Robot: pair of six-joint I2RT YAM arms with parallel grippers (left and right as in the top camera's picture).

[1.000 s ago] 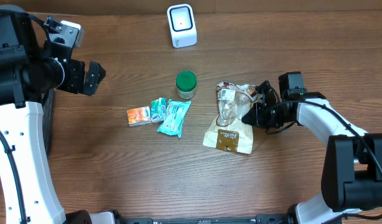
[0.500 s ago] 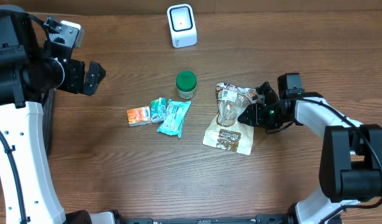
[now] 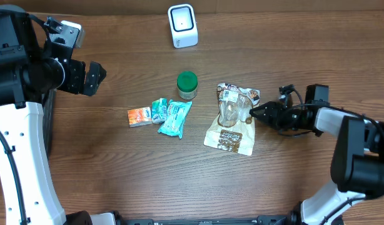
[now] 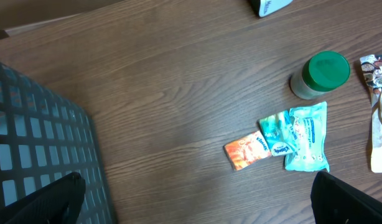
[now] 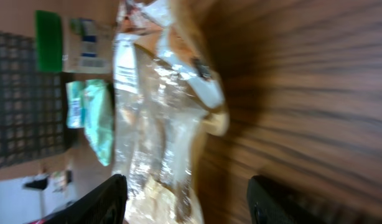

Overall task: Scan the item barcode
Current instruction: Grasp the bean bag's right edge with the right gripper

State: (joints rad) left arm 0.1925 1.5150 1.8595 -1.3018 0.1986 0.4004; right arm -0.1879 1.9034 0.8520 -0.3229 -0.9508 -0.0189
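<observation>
Now the right gripper (image 3: 255, 113) hovers spread and empty just beside the snack bag (image 3: 231, 122), which lies flat mid-table, well apart from the scanner (image 3: 182, 25), likely to line up a grip.

My right wrist view is smeared: the clear bag (image 5: 160, 118) is a streaky blur and I can't read its label. In my left wrist view the top edge cuts the scanner (image 4: 270, 5), the right edge cuts the clear bag, and the left end effector (image 4: 197, 208) shows only dark fingertips in the bottom corners.
</observation>
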